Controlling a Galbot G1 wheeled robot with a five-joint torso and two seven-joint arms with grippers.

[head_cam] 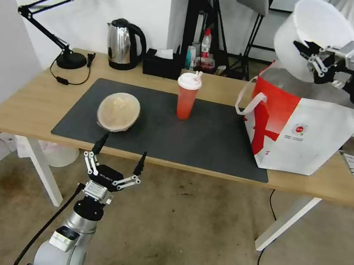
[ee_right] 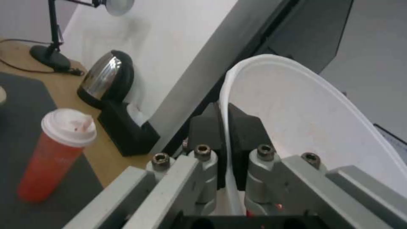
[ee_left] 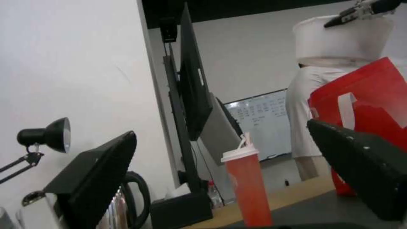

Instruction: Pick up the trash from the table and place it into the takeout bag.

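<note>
The right gripper [head_cam: 311, 55], pinching the white bowl [head_cam: 310, 35] by its rim above the takeout bag [head_cam: 300, 122] at the table's [head_cam: 16, 109] right, should lower it well inside before releasing, while the left gripper [head_cam: 120, 154] hangs open near the tan lidded bowl [head_cam: 119, 112].

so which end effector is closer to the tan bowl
Left. The left end effector hovers open at the table's near edge just in front of the tan bowl; the right end effector holds the white bowl over the bag.
</note>
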